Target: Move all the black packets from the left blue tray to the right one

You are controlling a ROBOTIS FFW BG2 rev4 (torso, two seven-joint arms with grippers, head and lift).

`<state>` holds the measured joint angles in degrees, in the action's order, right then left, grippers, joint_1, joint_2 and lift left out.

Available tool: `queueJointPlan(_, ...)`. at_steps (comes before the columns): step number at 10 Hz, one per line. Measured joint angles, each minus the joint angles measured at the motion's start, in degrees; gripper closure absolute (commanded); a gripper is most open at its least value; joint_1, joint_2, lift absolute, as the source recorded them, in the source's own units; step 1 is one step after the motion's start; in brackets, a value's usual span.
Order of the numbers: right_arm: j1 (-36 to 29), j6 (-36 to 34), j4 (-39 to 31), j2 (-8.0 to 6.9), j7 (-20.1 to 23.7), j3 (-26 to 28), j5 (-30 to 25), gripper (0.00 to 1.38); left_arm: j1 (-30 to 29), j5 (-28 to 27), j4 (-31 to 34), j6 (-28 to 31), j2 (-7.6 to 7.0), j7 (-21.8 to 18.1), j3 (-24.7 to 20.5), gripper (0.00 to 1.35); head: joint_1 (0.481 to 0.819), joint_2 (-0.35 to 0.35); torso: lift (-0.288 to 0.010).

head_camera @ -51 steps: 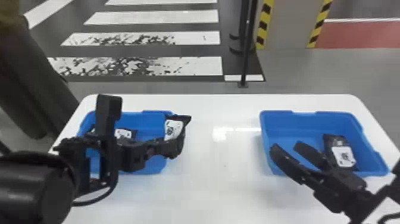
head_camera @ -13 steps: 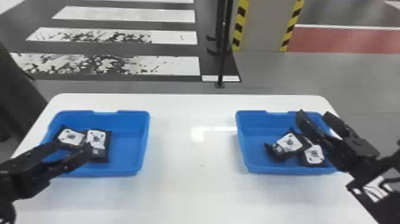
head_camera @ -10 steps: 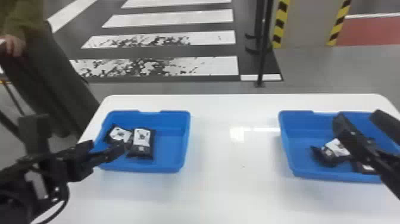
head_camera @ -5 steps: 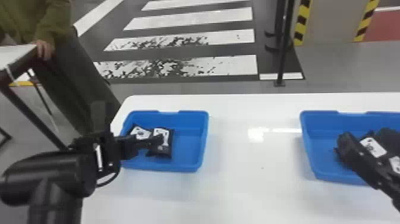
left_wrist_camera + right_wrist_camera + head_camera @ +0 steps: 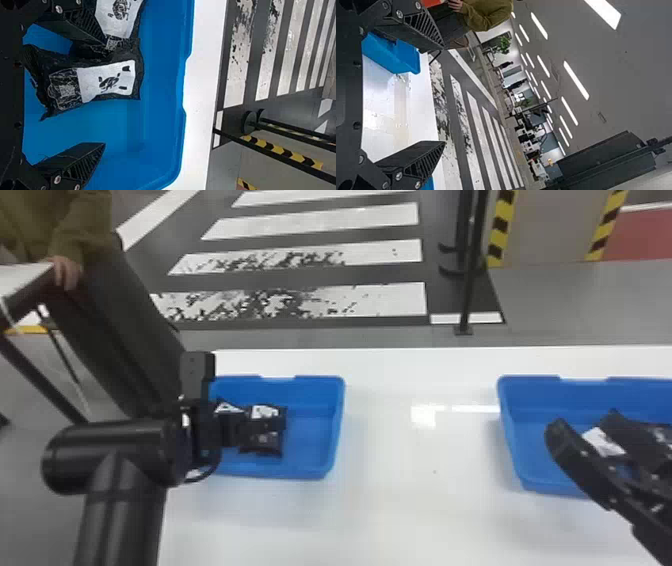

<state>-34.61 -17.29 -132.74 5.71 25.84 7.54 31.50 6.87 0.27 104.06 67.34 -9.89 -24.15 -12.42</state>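
My left gripper (image 5: 245,430) is over the left blue tray (image 5: 310,440), partly covering two black packets there. One packet (image 5: 267,412) shows its white label beside the fingers. In the left wrist view the gripper (image 5: 104,93) stands open, with a labelled packet (image 5: 109,81) between its fingers but not gripped; the other packet (image 5: 119,16) touches it, partly behind one finger. Over the right blue tray (image 5: 530,440) my right gripper (image 5: 582,427) hides parts of the black packets (image 5: 602,441) inside. From the right wrist view this gripper (image 5: 442,95) is open and holds nothing.
Both trays stand on a white table (image 5: 425,500), with a wide stretch of tabletop between them. A black pole (image 5: 470,280) rises behind the table. At the far left a person's hand rests on another table (image 5: 20,277).
Earlier my left gripper held a packet near the left tray's right side; the right tray has since gained one. The head view has turned left, and the left gripper is now over the remaining packets.
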Motion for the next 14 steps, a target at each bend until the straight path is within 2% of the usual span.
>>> queueJointPlan(1,0.21,-0.37,0.44,0.00,0.20,0.00,0.39,0.18,0.74,-0.60,-0.82,0.38,0.06,0.49,0.40,0.15,0.695,0.194,-0.140)
queueJointPlan(2,0.29,-0.67,0.84,0.00,0.32,0.00,0.82,0.18,1.64,-1.00,-2.31,0.54,0.18,0.76,0.62,0.25,0.695,0.196,-0.140)
queueJointPlan(3,0.30,-0.97,1.11,0.00,0.36,0.00,1.15,0.18,2.49,-1.18,-4.28,0.72,0.22,0.79,0.80,0.50,0.695,0.196,-0.140)
queueJointPlan(4,0.31,-1.22,1.28,0.00,0.38,0.00,1.40,0.18,3.01,-1.35,-5.73,1.33,0.23,0.83,1.06,0.67,0.695,0.197,-0.140)
queueJointPlan(6,0.30,-1.65,1.66,0.00,0.46,0.00,2.09,0.18,3.33,-0.58,-7.45,2.38,0.15,0.69,1.48,0.82,0.695,0.193,-0.140)
queueJointPlan(7,0.30,-1.82,1.79,0.00,0.52,0.00,2.38,0.18,3.24,-0.12,-7.59,3.18,0.17,0.42,1.29,0.82,0.695,0.191,-0.140)
queueJointPlan(8,0.30,-1.99,1.87,0.00,0.53,0.00,2.53,0.18,3.15,-0.11,-7.59,2.75,-0.14,-0.79,1.57,0.88,0.695,0.187,-0.140)
queueJointPlan(9,0.27,-2.11,1.89,0.00,0.53,0.00,2.68,0.18,3.15,-0.30,-7.46,1.74,-0.58,-2.01,2.19,1.13,0.695,0.183,-0.140)
queueJointPlan(11,0.29,-2.36,2.08,0.00,0.57,-0.14,3.30,0.18,2.68,-0.91,-6.17,2.24,-0.81,-2.43,2.45,1.14,0.695,0.186,-0.140)
queueJointPlan(12,0.32,-2.40,2.09,0.00,0.66,-0.25,3.44,0.18,0.82,0.25,-3.47,1.83,-0.75,-2.59,1.71,1.14,0.695,0.187,-0.140)
queueJointPlan(14,0.53,-2.74,1.56,0.00,1.03,-0.34,3.48,0.18,-5.46,4.72,8.83,1.30,-0.55,-2.89,-0.48,1.14,0.695,0.176,-0.140)
